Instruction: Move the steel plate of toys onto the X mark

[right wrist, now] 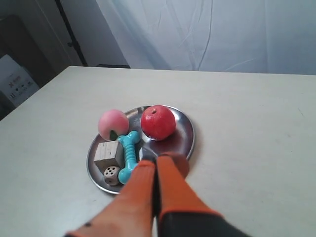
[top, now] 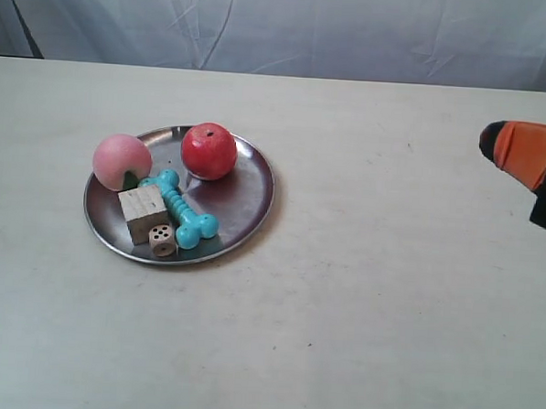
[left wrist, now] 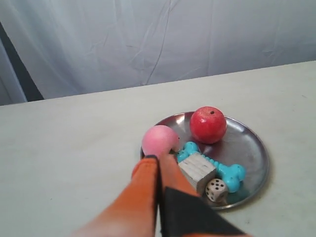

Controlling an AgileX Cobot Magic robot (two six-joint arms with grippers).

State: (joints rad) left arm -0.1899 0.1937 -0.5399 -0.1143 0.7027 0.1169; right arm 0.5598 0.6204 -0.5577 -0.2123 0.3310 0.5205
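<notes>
The steel plate [top: 244, 196] lies ahead of both grippers' tips, carrying apple [top: 209, 151], peach [top: 121, 160], bone [top: 181, 211], cube [top: 142, 213] and die [top: 163, 240]. The wrist views show the left gripper [left wrist: 158, 159] and right gripper [right wrist: 157, 159], each pinched closed on nothing. The exterior view catches just one arm [top: 527, 158], at its right edge.

A staged lab setup: plain pale table [top: 385, 339] backed by a hung, creased white sheet [top: 310, 28].
</notes>
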